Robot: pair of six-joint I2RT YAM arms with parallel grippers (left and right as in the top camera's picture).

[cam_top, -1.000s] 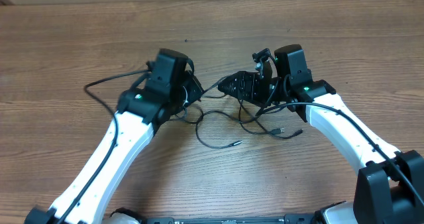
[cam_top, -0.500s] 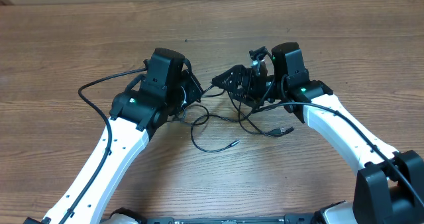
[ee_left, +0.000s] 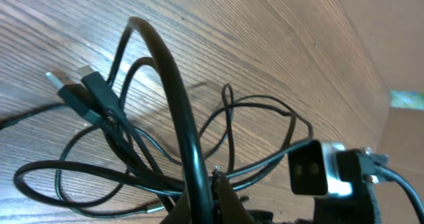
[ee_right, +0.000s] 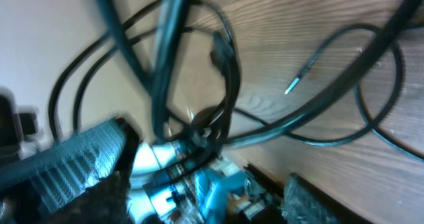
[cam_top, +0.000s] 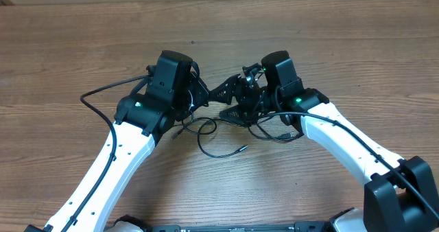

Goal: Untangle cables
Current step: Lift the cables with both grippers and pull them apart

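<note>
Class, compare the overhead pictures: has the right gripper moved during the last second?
Yes. Judged against the fixed dark speck on the table, the right gripper has shifted left in the overhead view, its fingers open among the cables.

The left arm (cam_top: pixel 120 160) has a long white link with rounded edges and small dark screw dots along its side. It ends in a boxy black wrist housing (cam_top: pixel 170 77) that carries a small green light (cam_top: pixel 137 103). The right arm (cam_top: pixel 339 146) matches it: white link, black wrist block, green light, and a thin black wire (cam_top: pixel 357 141) running along the shell. A bulky black joint (cam_top: pixel 401 194) caps its lower end. The right gripper (cam_top: pixel 219 103) has black fingers.
</note>
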